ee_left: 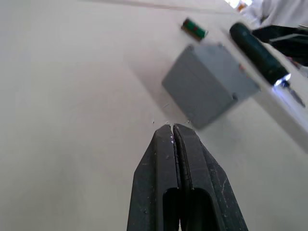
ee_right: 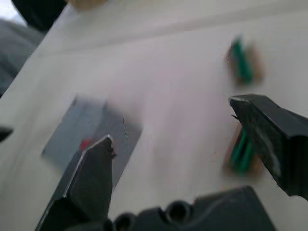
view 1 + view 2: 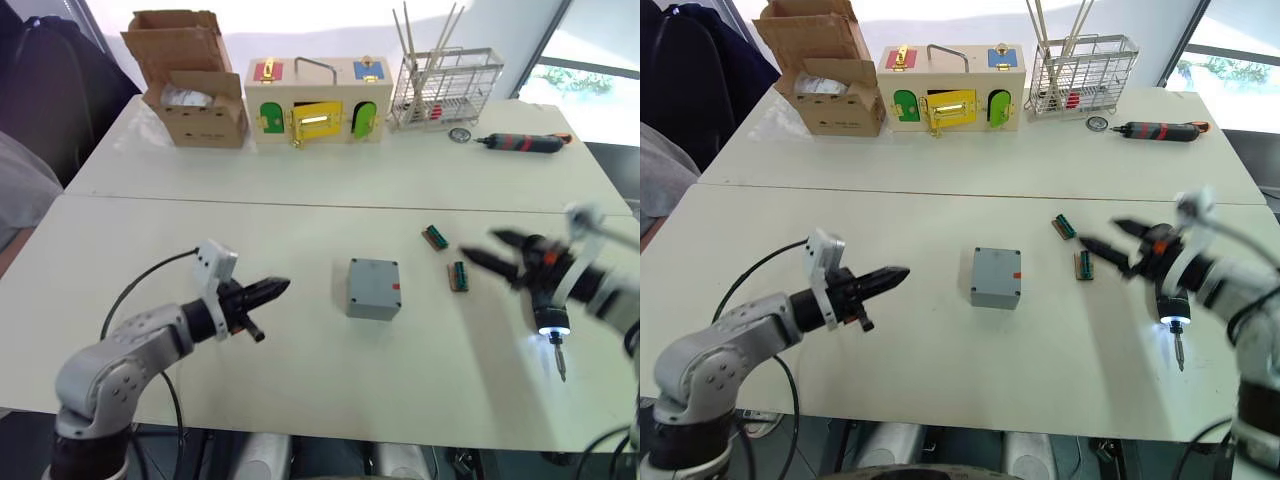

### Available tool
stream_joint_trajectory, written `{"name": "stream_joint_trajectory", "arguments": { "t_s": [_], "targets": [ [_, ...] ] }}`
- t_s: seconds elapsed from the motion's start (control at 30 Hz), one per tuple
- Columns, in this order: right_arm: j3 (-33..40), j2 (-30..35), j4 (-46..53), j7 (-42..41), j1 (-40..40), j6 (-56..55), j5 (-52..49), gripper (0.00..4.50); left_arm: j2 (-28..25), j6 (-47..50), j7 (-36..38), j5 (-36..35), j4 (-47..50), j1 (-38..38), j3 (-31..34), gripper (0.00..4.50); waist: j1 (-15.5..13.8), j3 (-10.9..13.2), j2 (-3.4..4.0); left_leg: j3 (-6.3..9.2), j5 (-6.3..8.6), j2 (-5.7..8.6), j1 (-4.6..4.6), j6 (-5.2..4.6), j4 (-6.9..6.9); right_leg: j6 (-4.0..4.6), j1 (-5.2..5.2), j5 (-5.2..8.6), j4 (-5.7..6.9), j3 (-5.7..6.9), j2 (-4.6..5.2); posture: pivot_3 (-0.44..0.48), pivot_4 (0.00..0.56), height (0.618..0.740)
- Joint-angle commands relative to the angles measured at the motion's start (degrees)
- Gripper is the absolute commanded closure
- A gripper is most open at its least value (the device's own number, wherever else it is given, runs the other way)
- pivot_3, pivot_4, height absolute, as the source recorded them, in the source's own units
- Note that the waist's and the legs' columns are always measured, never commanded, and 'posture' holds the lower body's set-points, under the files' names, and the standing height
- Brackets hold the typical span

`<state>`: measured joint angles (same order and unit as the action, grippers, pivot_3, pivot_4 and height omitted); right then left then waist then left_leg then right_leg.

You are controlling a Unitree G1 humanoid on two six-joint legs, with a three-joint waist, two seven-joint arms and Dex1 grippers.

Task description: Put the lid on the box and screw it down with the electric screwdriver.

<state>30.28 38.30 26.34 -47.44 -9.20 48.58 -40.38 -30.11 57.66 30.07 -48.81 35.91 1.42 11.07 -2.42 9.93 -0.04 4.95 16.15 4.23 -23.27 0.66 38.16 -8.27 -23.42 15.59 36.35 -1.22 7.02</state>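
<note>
The box (image 3: 374, 288) sits on the white table (image 3: 300, 230) near its middle, lid (image 3: 376, 276) on top and a small red mark on the side facing the right arm. The left gripper (image 3: 278, 288) hovers just beside the box on its left, fingers pressed together and pointing at it, holding nothing. The right gripper (image 3: 490, 250) is to the right of the box with its fingers spread wide; the electric screwdriver (image 3: 550, 305) lies on the table below that hand, its tip lit and its bit pointing toward the near edge. Two small green connectors (image 3: 446, 258) lie between the box and the right gripper. At the far edge stand a cardboard box (image 3: 190, 90), a wooden box with coloured doors (image 3: 318, 105), a wire rack (image 3: 445, 90) and a red-and-black screwdriver (image 3: 522, 144).
</note>
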Motion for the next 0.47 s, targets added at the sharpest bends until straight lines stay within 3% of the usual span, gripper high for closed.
{"name": "stream_joint_trajectory", "arguments": {
  "t_s": [0.03, 0.23, 0.47],
  "targets": [
    [4.8, -1.5, 7.9, -0.9, -6.8, -0.8, -5.2, 0.03, -1.8, -0.6, 1.6, -1.9, 2.9, 2.8, 0.4, 4.50, 0.4, 0.0, 0.06, -0.08, 0.10, 0.00, 0.05, -0.17, -0.01, 0.07, 0.02, -0.05, -0.01, -0.09, 0.00, 0.000, 0.150, 0.731],
    [2.4, -3.9, 8.0, -3.1, -16.7, -7.5, -2.7, 0.03, -3.0, -3.1, 3.8, -0.4, 3.6, 7.5, -3.6, 4.50, 0.8, -0.2, 0.12, -0.17, 0.21, -0.18, 0.82, -0.29, -0.30, 0.24, 0.68, 0.06, -0.21, -0.09, -0.12, 0.000, 0.150, 0.731],
    [-0.3, -3.1, 3.1, -2.3, -15.5, -12.1, -0.2, 0.03, -2.7, -3.8, 3.0, -1.5, 3.9, 9.5, -5.6, 4.50, 0.6, -0.2, 0.11, -0.18, 0.21, -0.16, 0.80, -0.30, -0.29, 0.27, 0.69, 0.07, -0.27, -0.12, -0.08, 0.000, 0.150, 0.731]
  ]
}}
